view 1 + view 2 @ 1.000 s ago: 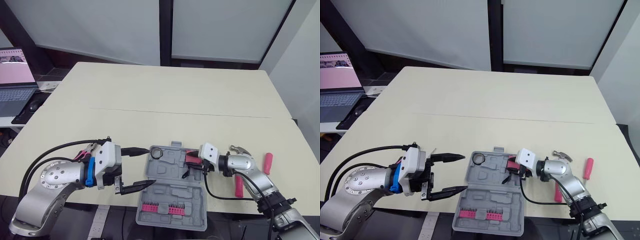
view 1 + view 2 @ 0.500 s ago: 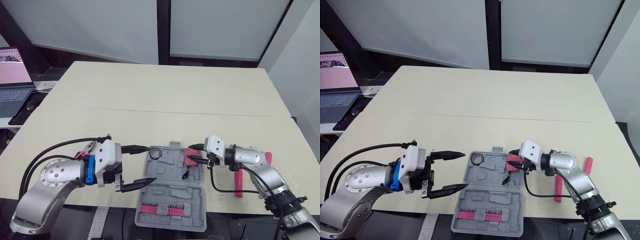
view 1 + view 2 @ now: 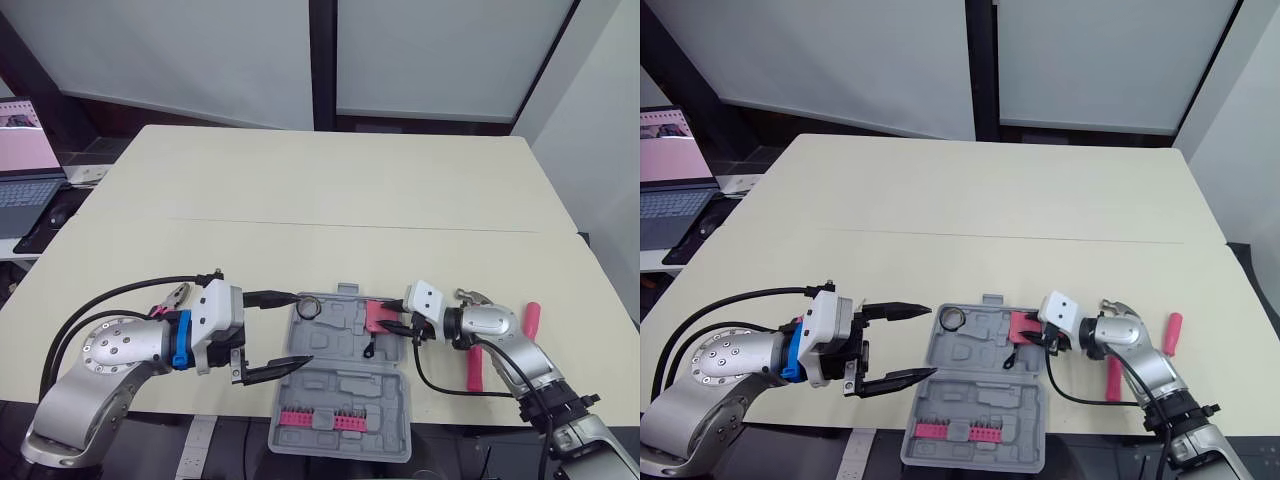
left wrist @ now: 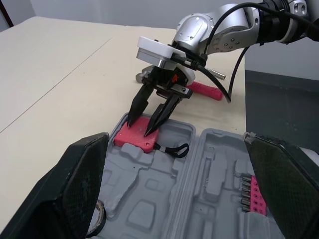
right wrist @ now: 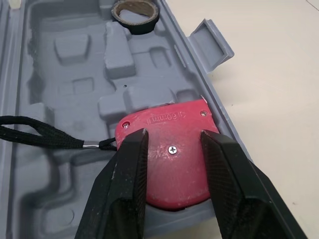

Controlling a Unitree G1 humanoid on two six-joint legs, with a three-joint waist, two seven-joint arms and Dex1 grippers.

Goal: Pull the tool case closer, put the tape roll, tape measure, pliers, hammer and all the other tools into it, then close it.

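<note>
The grey tool case (image 3: 340, 400) lies open at the table's front edge, with pink bits in its near half. A tape roll (image 3: 309, 305) sits in its far left corner. The red tape measure (image 3: 378, 316) lies flat in the far right pocket, its black strap trailing inward. My right gripper (image 4: 141, 127) is partly shut, both fingertips (image 5: 122, 199) resting on the tape measure's (image 5: 172, 144) top face. My left gripper (image 3: 303, 330) hangs open at the case's left edge, holding nothing. The hammer (image 3: 474, 365) and a pink screwdriver (image 3: 531, 318) lie to the right of the case.
Pliers (image 3: 172, 297) with pink handles lie behind my left forearm. A laptop (image 3: 22, 165) stands on a side desk at the far left. The table's far half stretches bare and beige; its front edge runs just under the case.
My right gripper has shifted slightly sideways, and the tape measure now lies flat in its pocket. The left gripper has stayed where it was.
</note>
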